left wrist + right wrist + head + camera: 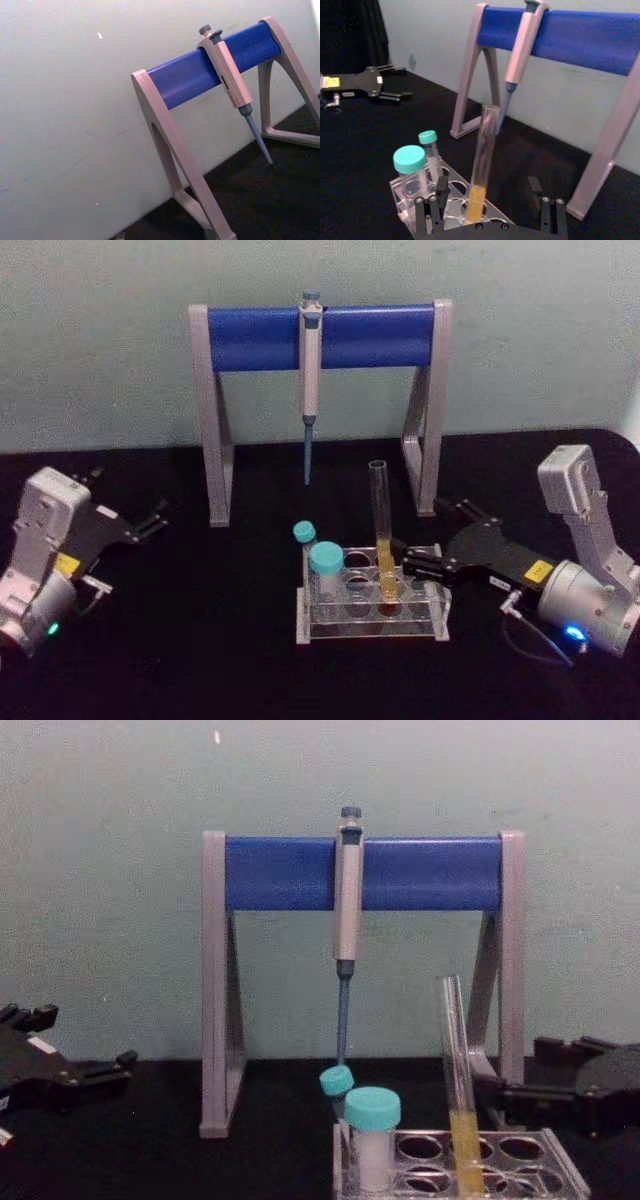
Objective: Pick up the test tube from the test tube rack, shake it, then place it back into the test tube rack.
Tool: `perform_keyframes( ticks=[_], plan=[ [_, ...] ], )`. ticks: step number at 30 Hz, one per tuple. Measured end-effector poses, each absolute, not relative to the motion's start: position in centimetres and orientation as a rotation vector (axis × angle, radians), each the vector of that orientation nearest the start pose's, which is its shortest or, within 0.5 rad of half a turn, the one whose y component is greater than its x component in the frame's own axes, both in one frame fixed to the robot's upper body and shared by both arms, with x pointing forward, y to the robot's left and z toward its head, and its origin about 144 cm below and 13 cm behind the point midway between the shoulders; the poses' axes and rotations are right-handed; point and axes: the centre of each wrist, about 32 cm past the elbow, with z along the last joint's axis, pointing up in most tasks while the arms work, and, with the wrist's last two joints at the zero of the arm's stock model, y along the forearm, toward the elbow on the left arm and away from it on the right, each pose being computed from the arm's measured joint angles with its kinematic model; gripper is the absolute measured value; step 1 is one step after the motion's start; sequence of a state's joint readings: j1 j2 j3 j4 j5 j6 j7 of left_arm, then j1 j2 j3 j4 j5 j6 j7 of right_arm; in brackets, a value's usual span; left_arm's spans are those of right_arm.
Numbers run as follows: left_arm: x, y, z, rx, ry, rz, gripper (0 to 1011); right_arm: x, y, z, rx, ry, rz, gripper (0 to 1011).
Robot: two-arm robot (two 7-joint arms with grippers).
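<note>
Slim clear-glass test tube (383, 530), yellow liquid low, leaning in holed clear-plastic test tube rack (370, 628). Right pincer (425, 533) spread wide beside rack, empty. Left pincer (155, 520) released, at left edge of black desk (200, 660).

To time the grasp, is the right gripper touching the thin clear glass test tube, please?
Apart: the right wrist view shows gaps between the test tube and the right gripper's open fingers.

The test tube (381, 520) is clear glass, the test tube rack (370, 633) glossy plastic, the tabletop (200, 660) matt.
</note>
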State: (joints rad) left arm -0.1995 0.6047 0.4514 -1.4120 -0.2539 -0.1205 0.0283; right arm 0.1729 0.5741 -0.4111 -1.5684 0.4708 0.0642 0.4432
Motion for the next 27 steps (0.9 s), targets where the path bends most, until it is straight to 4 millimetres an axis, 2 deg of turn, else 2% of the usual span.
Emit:
perform_keyframes(
  ticks=[27],
  plan=[
    [48.9,31.0,114.0,0.304,-0.285,1.248,1010,52.9,-26.2,117.6,-0.178,0.064,-0.701,1000]
  ],
)
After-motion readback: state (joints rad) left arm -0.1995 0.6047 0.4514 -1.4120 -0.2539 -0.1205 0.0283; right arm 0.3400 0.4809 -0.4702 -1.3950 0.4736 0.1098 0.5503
